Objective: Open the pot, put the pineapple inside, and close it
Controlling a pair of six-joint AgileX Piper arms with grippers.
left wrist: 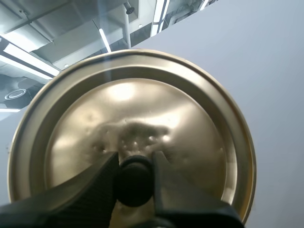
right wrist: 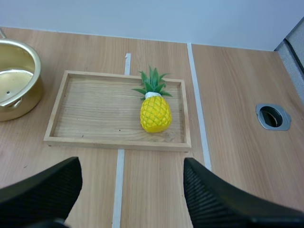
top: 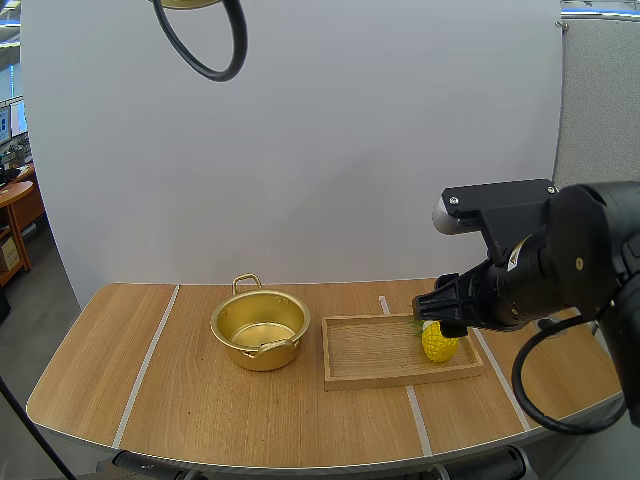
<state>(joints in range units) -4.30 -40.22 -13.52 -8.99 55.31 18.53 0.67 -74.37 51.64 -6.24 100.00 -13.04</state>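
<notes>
The gold pot stands open on the table, left of the wooden tray. A yellow pineapple with green leaves lies at the tray's right end. My right gripper is still well short of it. In the right wrist view its fingers stand wide apart around nothing, with the pineapple in the tray beyond them and the pot beside it. My left gripper is shut on the black knob of the gold lid, held high above the table.
White tape lines cross the wooden table. A round metal grommet is set in the table right of the tray. Bare tabletop lies left of the pot and in front of the tray.
</notes>
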